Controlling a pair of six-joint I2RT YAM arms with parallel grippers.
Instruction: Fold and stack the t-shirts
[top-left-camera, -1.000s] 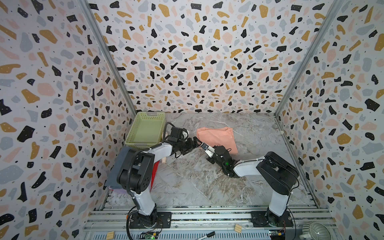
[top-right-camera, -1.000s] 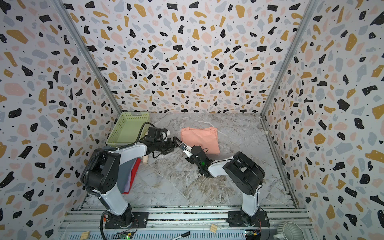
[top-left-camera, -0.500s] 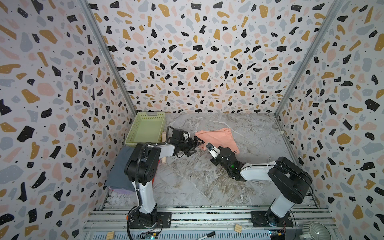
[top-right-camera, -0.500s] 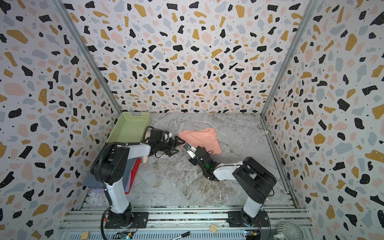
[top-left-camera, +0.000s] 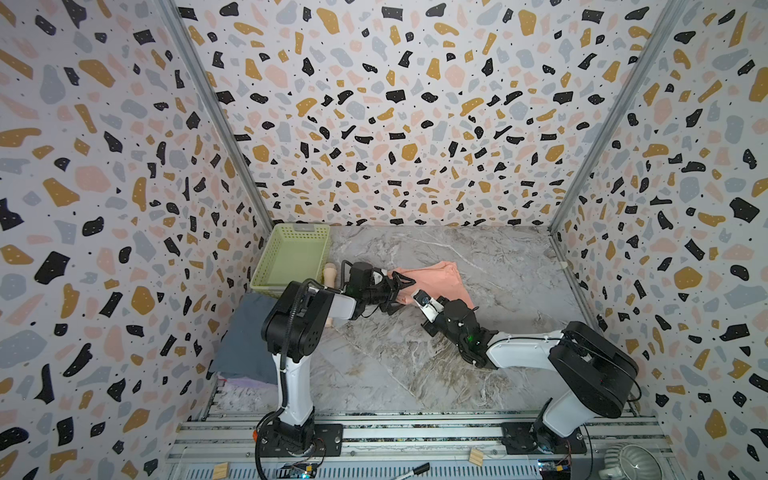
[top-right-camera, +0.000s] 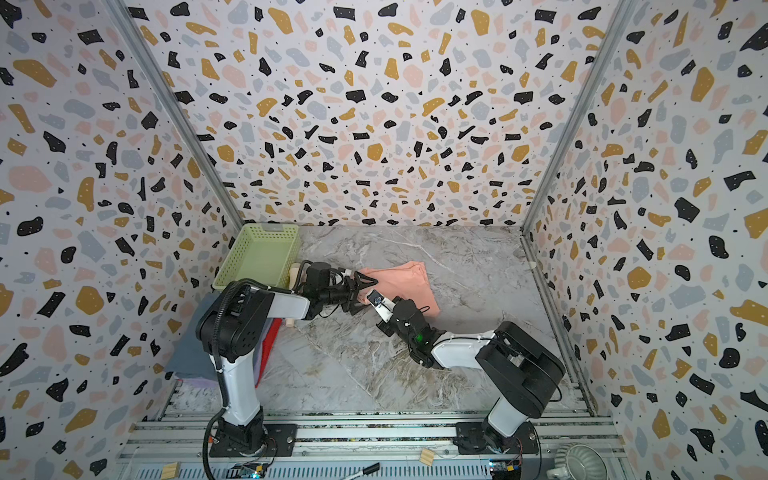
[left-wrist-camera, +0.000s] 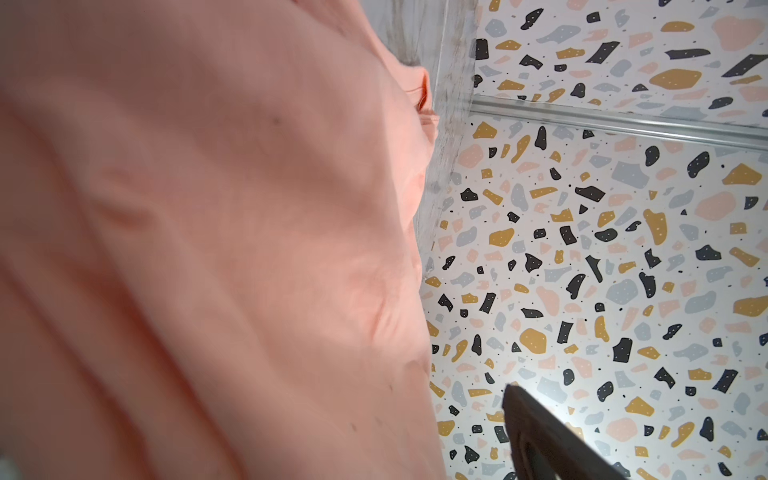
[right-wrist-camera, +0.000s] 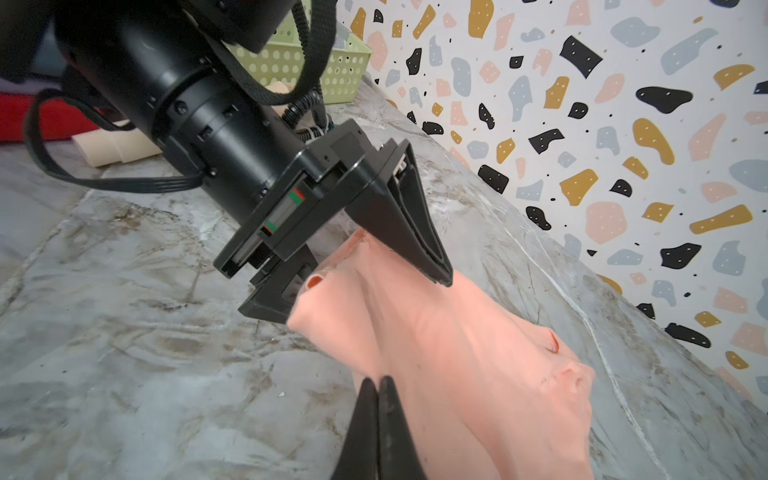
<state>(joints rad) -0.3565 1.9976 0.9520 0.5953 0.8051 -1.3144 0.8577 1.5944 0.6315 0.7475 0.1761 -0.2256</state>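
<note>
My left gripper (right-wrist-camera: 365, 291) gapes wide, its jaws straddling a raised corner of the peach shirt (top-left-camera: 440, 276). My right gripper (right-wrist-camera: 376, 382) is closed tight at that shirt's edge; I cannot tell if it pinches cloth. The shirt lies right of the basket (top-left-camera: 291, 255). A grey shirt (top-left-camera: 245, 332) tops the stack just in front of the basket.

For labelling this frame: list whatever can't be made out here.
Salmon t-shirt: blurred in left wrist view; folds hide any print.
Pile under grey t-shirt: left arm covers it in both top views; count unclear.
Wooden stick: middle behind left arm in both top views.
</note>
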